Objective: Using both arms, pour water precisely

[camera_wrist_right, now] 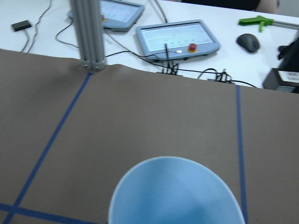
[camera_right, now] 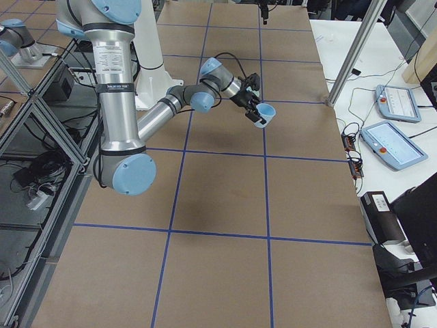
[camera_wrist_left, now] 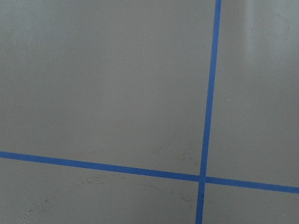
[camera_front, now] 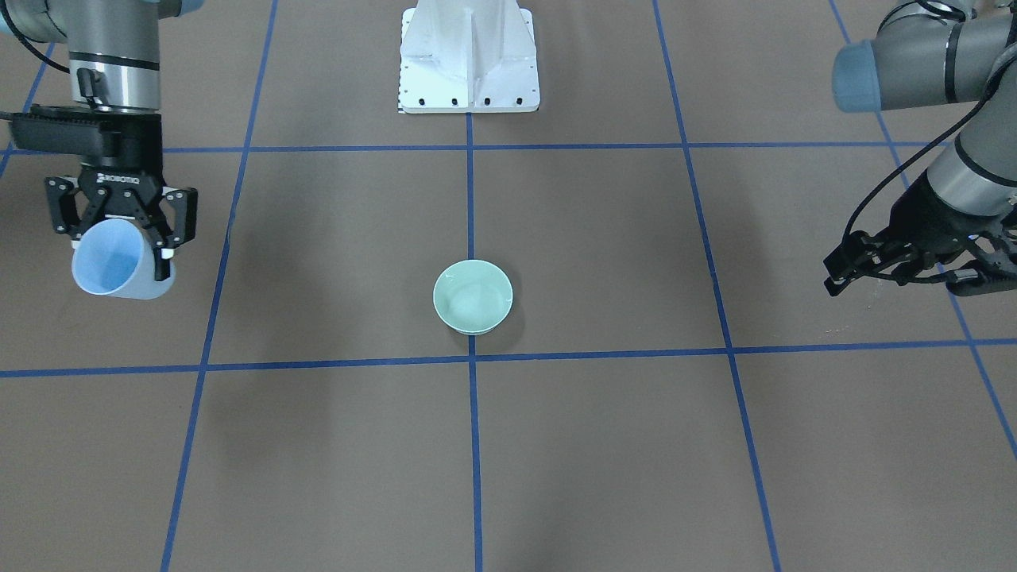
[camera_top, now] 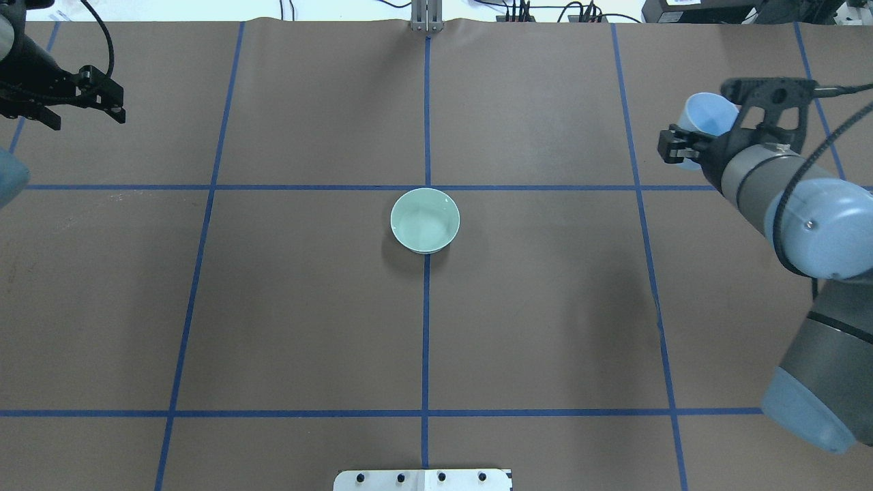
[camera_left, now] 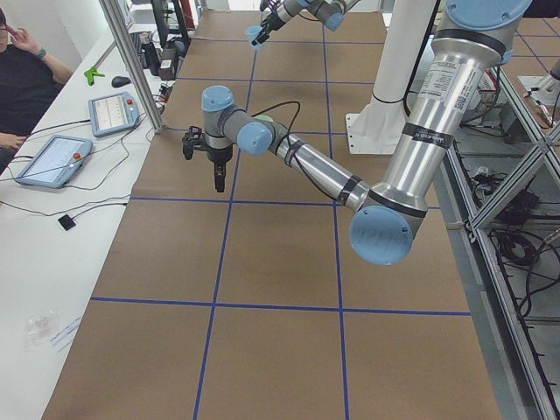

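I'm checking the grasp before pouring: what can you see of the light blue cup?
The light blue cup is a smooth, plastic-looking, handleless tumbler, wider at the mouth. The right gripper holds it off the table, fingers clamped on its wall, at the robot's right. It is tilted, mouth toward the operators' side. Whether it holds water cannot be told.
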Controlling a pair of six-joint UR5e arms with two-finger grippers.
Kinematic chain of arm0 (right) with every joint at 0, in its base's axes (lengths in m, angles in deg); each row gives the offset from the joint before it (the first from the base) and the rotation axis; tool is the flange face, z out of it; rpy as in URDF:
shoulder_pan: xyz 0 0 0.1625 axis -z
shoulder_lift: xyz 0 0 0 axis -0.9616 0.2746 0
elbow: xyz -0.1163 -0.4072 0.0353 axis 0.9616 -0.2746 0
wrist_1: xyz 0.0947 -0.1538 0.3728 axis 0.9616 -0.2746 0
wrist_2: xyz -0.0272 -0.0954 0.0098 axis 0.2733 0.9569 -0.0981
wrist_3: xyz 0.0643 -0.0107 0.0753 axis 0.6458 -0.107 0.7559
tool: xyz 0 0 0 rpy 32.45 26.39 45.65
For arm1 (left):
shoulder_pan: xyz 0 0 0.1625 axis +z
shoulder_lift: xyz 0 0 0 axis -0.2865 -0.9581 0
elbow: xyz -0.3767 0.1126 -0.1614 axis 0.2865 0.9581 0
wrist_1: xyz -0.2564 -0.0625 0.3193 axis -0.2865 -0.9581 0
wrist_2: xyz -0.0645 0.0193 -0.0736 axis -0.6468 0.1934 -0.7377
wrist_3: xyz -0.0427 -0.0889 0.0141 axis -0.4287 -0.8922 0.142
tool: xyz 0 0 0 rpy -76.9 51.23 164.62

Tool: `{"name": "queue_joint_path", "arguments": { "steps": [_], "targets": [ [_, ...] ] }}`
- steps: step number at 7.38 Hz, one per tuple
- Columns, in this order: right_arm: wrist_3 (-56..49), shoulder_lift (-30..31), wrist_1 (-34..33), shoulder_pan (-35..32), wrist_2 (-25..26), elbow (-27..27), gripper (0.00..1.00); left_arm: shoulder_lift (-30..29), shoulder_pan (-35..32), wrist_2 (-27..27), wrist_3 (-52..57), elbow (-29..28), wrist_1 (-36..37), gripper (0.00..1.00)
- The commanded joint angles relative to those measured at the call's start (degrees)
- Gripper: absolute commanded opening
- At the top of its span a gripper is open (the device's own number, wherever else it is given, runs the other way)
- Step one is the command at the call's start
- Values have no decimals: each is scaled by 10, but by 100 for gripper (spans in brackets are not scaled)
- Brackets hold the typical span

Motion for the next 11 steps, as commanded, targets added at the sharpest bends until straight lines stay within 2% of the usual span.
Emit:
{"name": "queue_joint_path", "arguments": {
  "steps": [1,3,4,5,8,11],
  "targets": [
    [53,157,162,1,86,-33,0,2,1,0,-38,14,-1,100],
    [54,209,401,12,124,-198,0,9,3,-25,-67,35,-1,100],
    [53,211,463,46,186,-274,0,10,3,-26,-73,37,-1,100],
    [54,212,468,73,201,-284,0,10,3,-26,-73,35,-1,100],
    [56,238,494,124,193,-286,0,10,4,-26,-73,34,-1,100],
    [60,264,512,153,212,-286,0,9,5,-26,-73,33,-2,100]
  ]
}}
